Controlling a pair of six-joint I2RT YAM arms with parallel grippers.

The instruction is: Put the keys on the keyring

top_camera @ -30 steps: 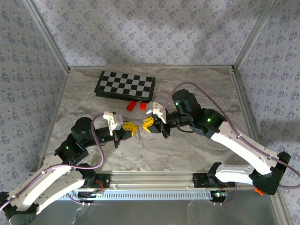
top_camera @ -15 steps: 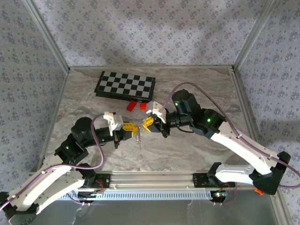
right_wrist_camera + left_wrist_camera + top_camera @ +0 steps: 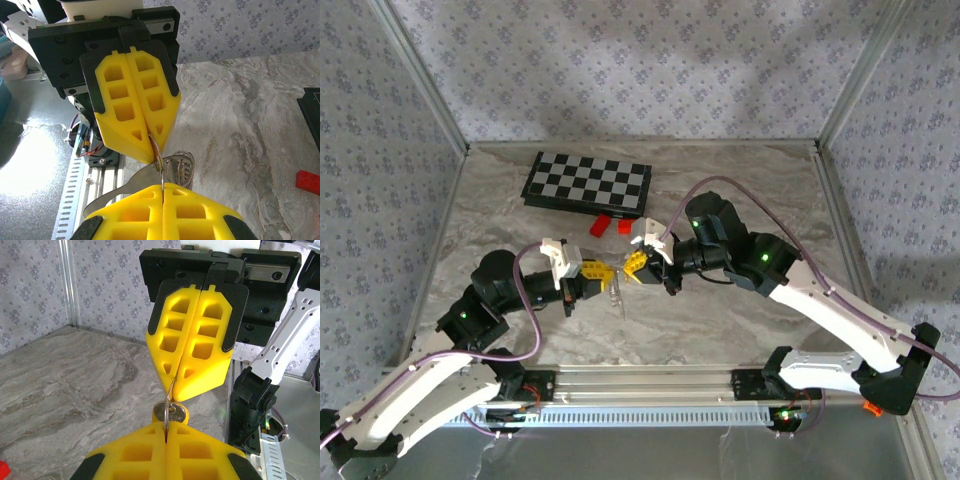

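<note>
- Keyring (image 3: pixel 617 288) hangs off the table (image 3: pixel 740 330), above its middle and a little toward the left edge, between the two gripper tips.
- Left gripper (image 3: pixel 604 274) has its yellow fingers pressed together, pinching a thin metal loop of the ring at the tip (image 3: pixel 150 151).
- Right gripper (image 3: pixel 634 266) is likewise closed, its tip nearly meeting the other, and nips the same thin wire (image 3: pixel 173 388).
- A whitish coil (image 3: pixel 182 165) dangles beside the pinch.
- A small round metal piece (image 3: pixel 175 414) sits against the left tips; whether it is a key I cannot tell.
- Chessboard (image 3: pixel 587 184) lies near the far edge, with two red blocks (image 3: pixel 601 226) just beside it.
</note>
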